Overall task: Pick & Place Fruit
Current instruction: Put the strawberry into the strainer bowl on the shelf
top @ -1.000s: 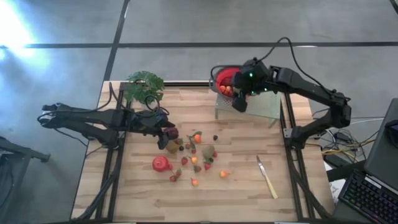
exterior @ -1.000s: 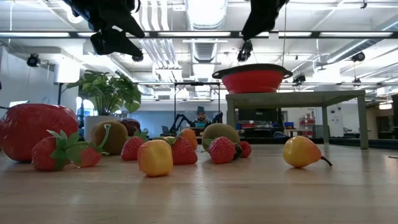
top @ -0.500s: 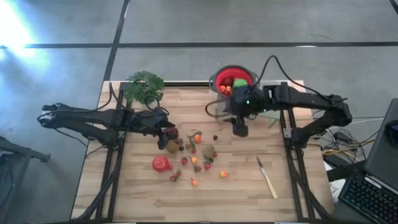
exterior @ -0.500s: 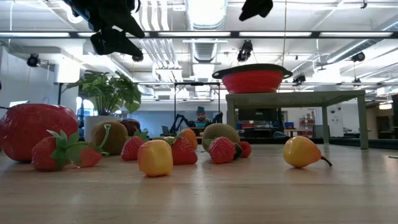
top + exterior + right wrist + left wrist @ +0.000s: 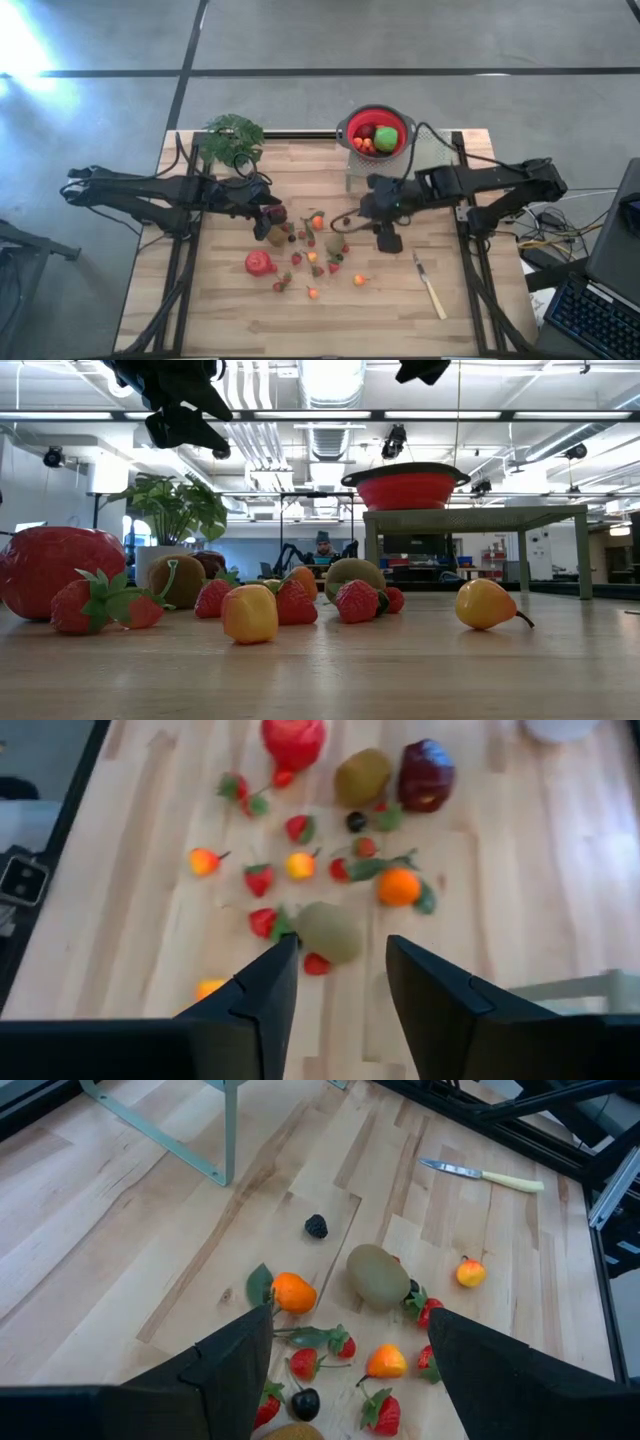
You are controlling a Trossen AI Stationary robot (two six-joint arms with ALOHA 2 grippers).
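Reaching for another pick, the empty, parted right gripper (image 5: 386, 240) hovers beside the brown-green toy kiwi (image 5: 327, 931); descending comes next.

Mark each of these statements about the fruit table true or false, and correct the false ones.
1. The red bowl holds a green fruit. True.
2. The knife lies inside the red bowl. False: it lies on the table, on the right arm's side.
3. The right gripper hangs over the loose fruit, empty. True.
4. The left gripper is clamped on the orange. False: its fingers are open, and the orange lies on the wood.
5. The potted plant stands at the table's far left corner. True.
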